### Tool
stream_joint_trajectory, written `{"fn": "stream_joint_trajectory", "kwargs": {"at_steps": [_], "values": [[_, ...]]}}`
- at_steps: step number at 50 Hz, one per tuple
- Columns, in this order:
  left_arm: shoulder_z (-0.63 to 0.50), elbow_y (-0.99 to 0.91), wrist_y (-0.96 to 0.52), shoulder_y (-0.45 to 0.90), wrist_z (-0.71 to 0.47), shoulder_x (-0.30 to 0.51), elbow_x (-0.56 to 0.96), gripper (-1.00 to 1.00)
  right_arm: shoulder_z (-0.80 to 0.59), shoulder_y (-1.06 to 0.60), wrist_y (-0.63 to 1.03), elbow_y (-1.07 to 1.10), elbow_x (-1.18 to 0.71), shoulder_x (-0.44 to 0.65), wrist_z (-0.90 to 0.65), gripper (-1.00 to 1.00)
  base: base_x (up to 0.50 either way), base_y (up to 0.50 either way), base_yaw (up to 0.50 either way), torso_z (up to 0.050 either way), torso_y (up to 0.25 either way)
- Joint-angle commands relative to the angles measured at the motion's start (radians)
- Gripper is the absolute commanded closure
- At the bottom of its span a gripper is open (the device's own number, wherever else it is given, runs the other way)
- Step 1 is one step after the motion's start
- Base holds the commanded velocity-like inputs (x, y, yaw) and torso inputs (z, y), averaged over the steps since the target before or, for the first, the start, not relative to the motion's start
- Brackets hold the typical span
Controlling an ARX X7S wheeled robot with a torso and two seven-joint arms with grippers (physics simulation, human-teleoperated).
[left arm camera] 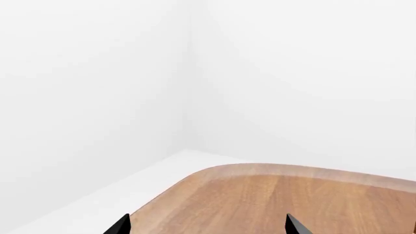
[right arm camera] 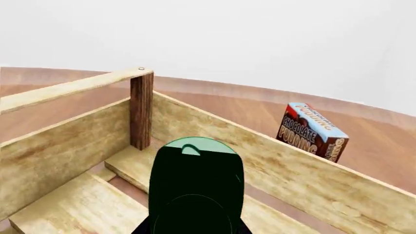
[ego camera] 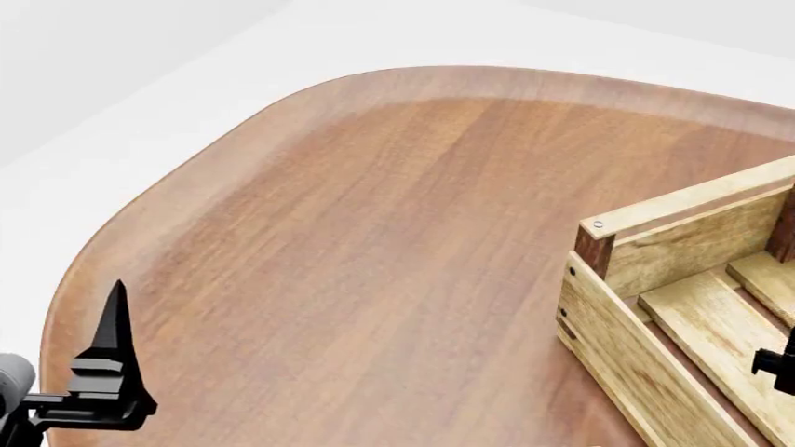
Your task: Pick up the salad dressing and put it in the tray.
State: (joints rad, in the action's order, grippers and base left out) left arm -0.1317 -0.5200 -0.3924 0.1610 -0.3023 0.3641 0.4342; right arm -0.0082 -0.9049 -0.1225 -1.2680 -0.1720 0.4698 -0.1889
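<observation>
Right wrist view: salad dressing point(right arm camera: 195, 180) over tray point(right arm camera: 286, 170).
We see our right gripper point(right arm camera: 195, 214) clamping it; left gripper point(left arm camera: 204, 225) fingers spread wide.

Pale rough-grained wooden tray point(right arm camera: 273, 165), smooth matt brown wood table point(ego camera: 372, 233), printed cardboard carton point(right arm camera: 312, 131)

- The left gripper point(ego camera: 118, 372) sits at the lower left of the head view, one black pointed finger standing upright above its dark mount.
- In the left wrist view its two fingertips point(left arm camera: 120, 225) poke up from the bottom edge, set well apart with nothing between them.
- The right gripper point(ego camera: 776, 361) shows only as a small black part at the right edge of the head view.
</observation>
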Motion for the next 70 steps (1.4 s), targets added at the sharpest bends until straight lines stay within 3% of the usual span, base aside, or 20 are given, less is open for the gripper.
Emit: {"fn": "stream_joint_trajectory", "kwargs": {"at_steps": [1,50,51,70], "values": [[-0.004,0.000,0.003,0.000,-0.003,0.004,-0.001,-1.00,0.032,0.014,-0.063,-0.039,0.037,-0.006,0.003,1.00,0.00,0.00,0.00,0.000,0.000],[-0.016,0.007,0.022,-0.005,-0.011,0.013,0.002,-1.00,0.204,0.098,-0.083,-0.040,0.140,-0.034,0.018,1.00,0.00,0.00,0.00,0.000,0.000],[-0.016,0.006,0.023,-0.006,-0.011,0.013,0.002,-1.00,0.205,0.099,-0.084,-0.040,0.142,-0.034,0.016,-1.00,0.00,0.00,0.00,0.000,0.000],[-0.020,0.001,0.020,0.000,-0.017,0.018,0.005,-1.00,0.219,0.085,-0.074,-0.040,0.161,-0.031,0.025,-1.00,0.00,0.00,0.00,0.000,0.000]]}}
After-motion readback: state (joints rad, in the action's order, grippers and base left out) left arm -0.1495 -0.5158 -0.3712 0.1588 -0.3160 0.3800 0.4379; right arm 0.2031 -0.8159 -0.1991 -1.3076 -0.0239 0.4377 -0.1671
